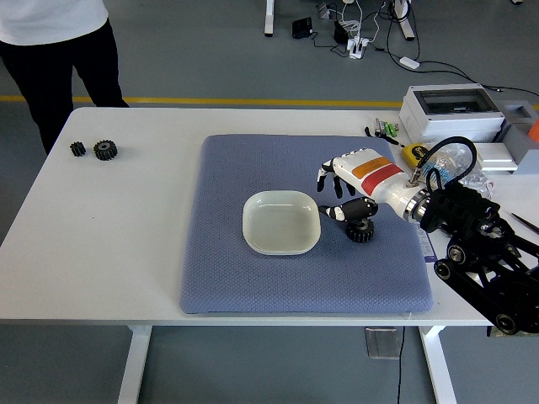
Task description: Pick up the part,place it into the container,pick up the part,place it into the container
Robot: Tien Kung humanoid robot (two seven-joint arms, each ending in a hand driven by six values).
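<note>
White tabletop spreads before us, with a blue-grey mat across its middle. On the mat we see a pale, shallow container holding nothing. Just to its right a black gear part lies on the mat. Our right hand hangs over that gear, its fingers spread wide and gripping nothing, the thumb low beside the gear; whether it touches, we cannot tell. Two more black gears sit near the far left edge. A person in dark trousers stands at the far left corner.
</note>
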